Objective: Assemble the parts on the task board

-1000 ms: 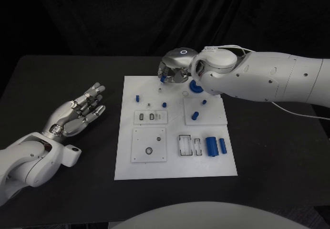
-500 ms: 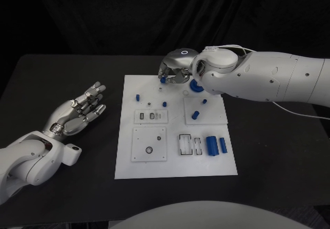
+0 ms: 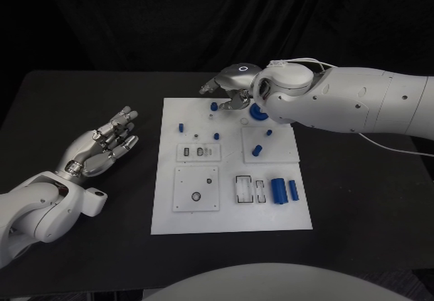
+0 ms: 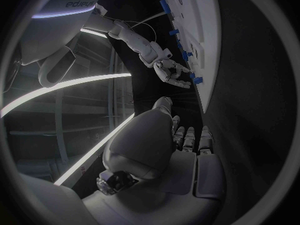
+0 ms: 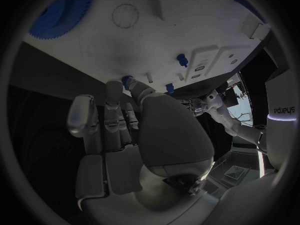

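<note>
Two hands flanked the task board (image 3: 231,226). At nine o'clock the left hand (image 3: 101,147) lay empty, fingers spread, well clear. At twelve o'clock the right hand (image 3: 231,88) hovered, fingers apart, nearer the small blue peg (image 3: 214,106) just beneath its fingertips.

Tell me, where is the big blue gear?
In the head view the blue gear lies at the task board's far edge, partly hidden under the right hand.
</note>
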Available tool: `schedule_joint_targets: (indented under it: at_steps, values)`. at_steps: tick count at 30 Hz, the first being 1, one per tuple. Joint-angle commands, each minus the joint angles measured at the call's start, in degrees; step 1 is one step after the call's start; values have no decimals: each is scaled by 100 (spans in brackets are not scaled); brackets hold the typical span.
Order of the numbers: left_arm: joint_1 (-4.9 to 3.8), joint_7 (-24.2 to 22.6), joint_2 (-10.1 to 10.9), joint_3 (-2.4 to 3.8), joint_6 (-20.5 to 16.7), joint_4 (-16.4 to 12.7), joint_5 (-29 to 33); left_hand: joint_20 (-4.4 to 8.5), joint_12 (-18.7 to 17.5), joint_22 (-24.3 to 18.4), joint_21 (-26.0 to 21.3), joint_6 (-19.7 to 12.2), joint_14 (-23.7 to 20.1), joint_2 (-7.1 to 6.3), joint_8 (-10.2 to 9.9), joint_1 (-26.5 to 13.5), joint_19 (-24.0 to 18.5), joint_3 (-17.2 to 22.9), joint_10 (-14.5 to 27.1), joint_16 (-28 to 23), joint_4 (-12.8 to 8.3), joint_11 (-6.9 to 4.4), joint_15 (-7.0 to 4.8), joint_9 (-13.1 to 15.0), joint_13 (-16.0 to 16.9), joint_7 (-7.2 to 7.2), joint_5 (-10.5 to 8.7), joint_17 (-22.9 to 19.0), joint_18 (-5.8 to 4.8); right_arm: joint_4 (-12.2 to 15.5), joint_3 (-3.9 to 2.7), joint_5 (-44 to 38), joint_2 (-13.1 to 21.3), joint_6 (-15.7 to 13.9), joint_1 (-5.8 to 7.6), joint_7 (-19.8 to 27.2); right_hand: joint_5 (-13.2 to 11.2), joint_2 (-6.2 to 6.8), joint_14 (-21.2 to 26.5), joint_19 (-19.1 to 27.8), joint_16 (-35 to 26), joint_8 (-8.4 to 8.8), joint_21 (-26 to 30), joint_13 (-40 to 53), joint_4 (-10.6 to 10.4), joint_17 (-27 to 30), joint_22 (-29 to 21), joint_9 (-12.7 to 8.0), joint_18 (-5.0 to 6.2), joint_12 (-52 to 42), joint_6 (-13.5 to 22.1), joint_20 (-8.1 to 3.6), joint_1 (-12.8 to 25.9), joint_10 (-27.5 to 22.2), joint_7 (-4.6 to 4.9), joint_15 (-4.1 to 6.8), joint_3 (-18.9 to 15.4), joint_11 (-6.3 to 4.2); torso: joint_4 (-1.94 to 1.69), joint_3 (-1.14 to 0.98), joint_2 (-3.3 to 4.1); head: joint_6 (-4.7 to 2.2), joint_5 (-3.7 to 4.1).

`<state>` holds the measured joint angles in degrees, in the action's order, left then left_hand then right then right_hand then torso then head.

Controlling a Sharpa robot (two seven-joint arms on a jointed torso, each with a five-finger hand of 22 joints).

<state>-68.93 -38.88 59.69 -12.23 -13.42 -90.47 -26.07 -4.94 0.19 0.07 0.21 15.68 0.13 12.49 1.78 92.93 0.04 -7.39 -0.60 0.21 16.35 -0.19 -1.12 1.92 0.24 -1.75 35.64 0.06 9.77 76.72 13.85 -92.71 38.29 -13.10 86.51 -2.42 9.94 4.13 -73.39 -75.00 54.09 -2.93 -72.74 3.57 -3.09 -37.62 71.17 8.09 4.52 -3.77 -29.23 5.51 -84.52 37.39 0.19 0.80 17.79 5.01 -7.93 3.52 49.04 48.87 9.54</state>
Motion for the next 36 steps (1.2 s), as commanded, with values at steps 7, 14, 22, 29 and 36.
schedule_joint_targets:
  at_steps: [7,14,22,29,36]
  values:
    - [-14,-912,4,3,55,-6,84,-43,-2,-7,-21,31,-13,25,23,-41,-4,30,-5,-21,6,34,42,7,-6,-8,-31,-6,29,204,-6,-93,394,-929,26,104,42,-125,-42,-58,74,-126,-13,52,57,-114,99,-24,80,-283,-551,-16,-79,278,401,22,-187,-23,0,0,-1,23,-89]
    - [-14,-924,26,3,33,-30,84,-42,-2,-7,-21,-5,-13,8,14,-29,-4,44,-6,-21,-10,30,41,1,-6,30,-12,-6,27,701,0,-141,1050,-805,79,61,28,-180,-258,-269,298,-262,-169,75,-196,-393,321,9,24,-643,-1678,27,114,1306,859,-36,-267,95,-1,0,-1,18,-111]
    - [-14,-922,25,3,16,-43,85,-41,-1,-7,-21,4,-13,7,14,-28,-4,49,-7,-21,-10,27,40,2,-5,40,-4,-6,27,1069,30,-173,1679,-634,85,-92,-46,-71,357,296,-420,-146,534,228,-477,405,-200,-123,189,-1063,-1876,91,197,2643,758,-93,-93,-80,-11,6,-3,-57,-85]
    - [-13,-914,-2,3,7,-28,85,-42,-2,-7,-21,8,-13,17,14,-44,-4,55,-3,-21,5,30,44,2,-6,39,9,-6,26,1125,36,-198,1924,-847,81,-136,-122,-9,224,144,8,-76,423,2433,-561,-169,78,-282,131,-3732,-1955,-73,332,1968,716,63,-376,-324,-2,0,-2,-64,-65]
    - [-13,-899,-35,3,10,-6,85,-46,-3,-7,-21,4,-13,24,13,-70,-4,58,-2,-21,19,38,53,1,-7,30,7,-6,24,1105,37,-203,1978,-830,61,-296,-269,-116,-1152,-436,3051,-93,-501,7623,-886,-4349,998,-325,-94,-8099,-1987,-43,787,4154,616,48,-742,-311,1,1,-3,-47,-52]
